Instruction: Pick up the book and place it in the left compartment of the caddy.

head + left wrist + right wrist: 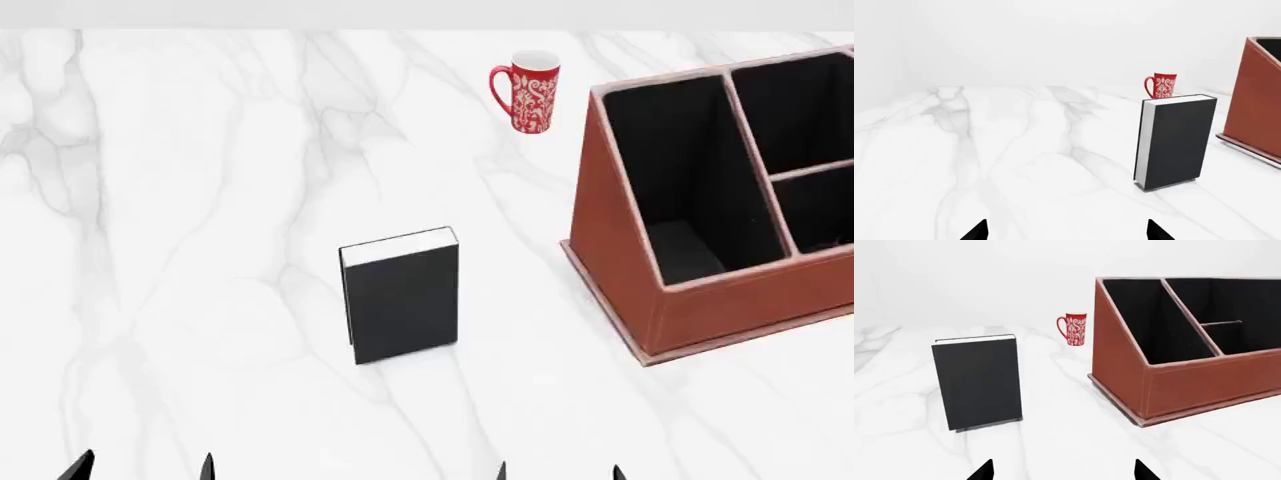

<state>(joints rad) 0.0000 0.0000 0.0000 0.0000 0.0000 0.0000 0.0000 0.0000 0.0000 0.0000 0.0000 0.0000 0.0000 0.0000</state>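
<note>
While upright, book (399,295) beside caddy (627,270)

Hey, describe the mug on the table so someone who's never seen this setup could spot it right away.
Start at the big reddish-brown caddy on the white marble table. Look past its sloped side toward the far edge of the table, where the mug stands upright by itself, apart from the caddy. It is the only red thing with a white pattern and a handle, shorter than the black book standing nearer the robot.
</note>
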